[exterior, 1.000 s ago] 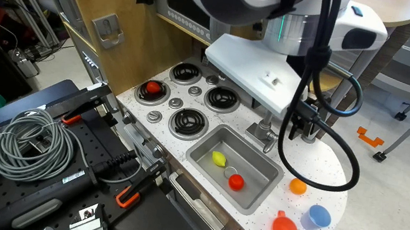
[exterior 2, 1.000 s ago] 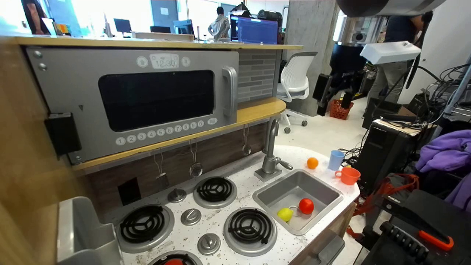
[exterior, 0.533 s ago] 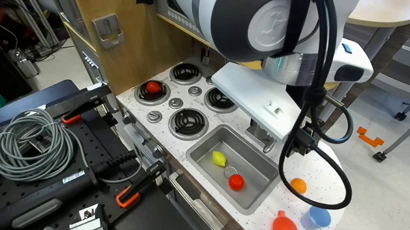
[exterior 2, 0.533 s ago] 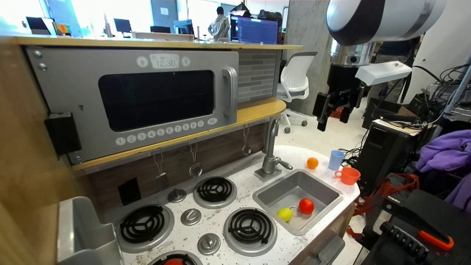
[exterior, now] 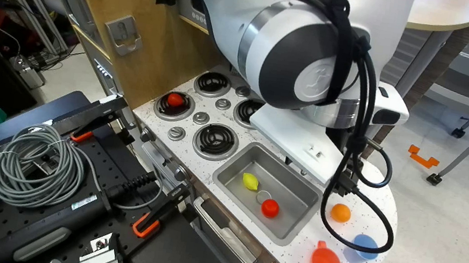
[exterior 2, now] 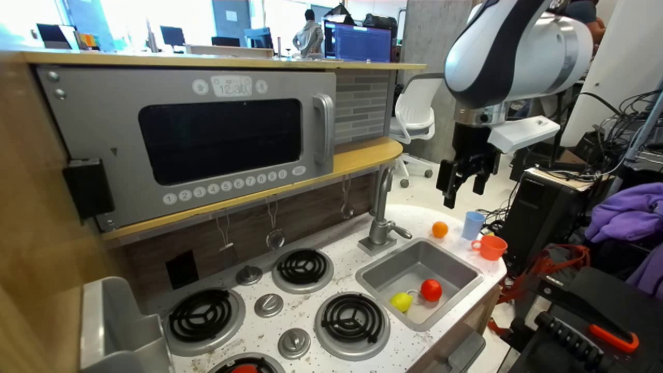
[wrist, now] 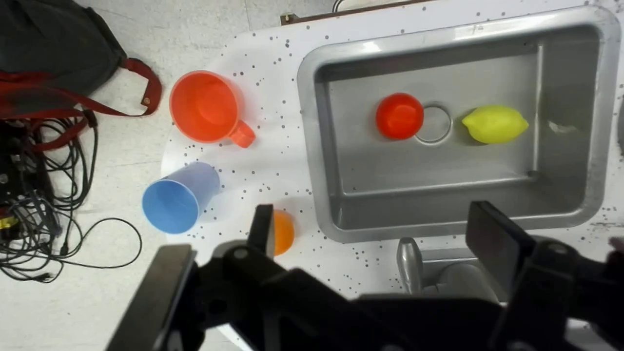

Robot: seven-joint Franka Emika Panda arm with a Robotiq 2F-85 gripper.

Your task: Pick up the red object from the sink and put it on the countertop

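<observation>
your end effector (exterior 2: 464, 196) hangs pointing down over the rounded end of the counter (wrist: 273, 165), apart from it. released: its fingers (wrist: 262, 226) stand wide apart. in the wrist view the left one covers part of an orange ball (wrist: 284, 233), and the right one crosses the near rim of the sink (wrist: 429, 168).

your red object (wrist: 399, 116) lies on the sink floor, toward the left in the wrist view, at the left edge of the drain (wrist: 435, 124). a lemon (wrist: 495, 124) lies to the right of the drain, apart from the red object.

on the counter, left of the sink in that view, you have three pieces, far to near: a red-orange cup (wrist: 202, 107) with its handle toward the sink, a blue cup (wrist: 201, 179) standing upright near it, then the orange ball, between the blue cup and the faucet (exterior 2: 380, 230).

in an exterior view you find a second red piece (exterior: 175, 99) on the leftmost burner (exterior: 171, 117), well apart from the sink. same view: your arm (exterior: 271, 48) hangs over the far side, its white plate (exterior: 295, 136) hides most of the faucet, and a looped black cable (exterior: 353, 247) passes in front of the blue cup.
</observation>
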